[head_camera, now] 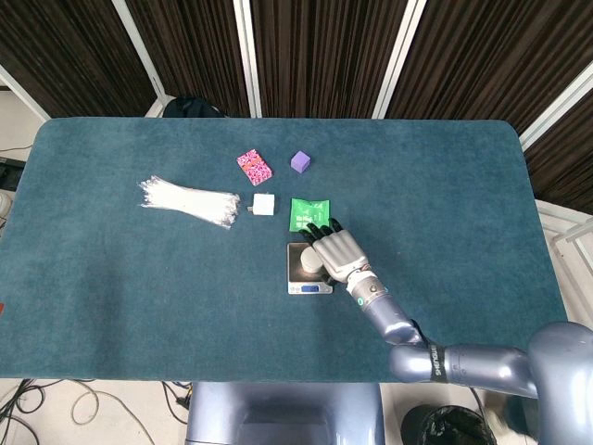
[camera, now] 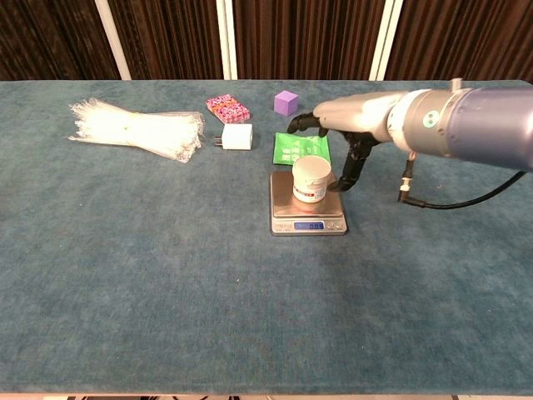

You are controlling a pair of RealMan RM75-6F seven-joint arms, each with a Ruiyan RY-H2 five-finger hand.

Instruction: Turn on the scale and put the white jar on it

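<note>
The white jar (camera: pixel 311 178) stands upright on the silver scale (camera: pixel 307 218), whose blue display (camera: pixel 310 226) is lit. In the head view the jar (head_camera: pixel 309 264) shows only partly beside my right hand (head_camera: pixel 335 250), on the scale (head_camera: pixel 309 279). My right hand (camera: pixel 344 136) hovers just right of and above the jar with its fingers spread apart, not touching it. My left hand is out of both views.
A green packet (camera: pixel 301 148) lies just behind the scale. A white adapter (camera: pixel 236 137), a pink patterned box (camera: pixel 227 107) and a purple cube (camera: pixel 286 102) sit further back. A bundle of clear cable ties (camera: pixel 138 129) lies at the left.
</note>
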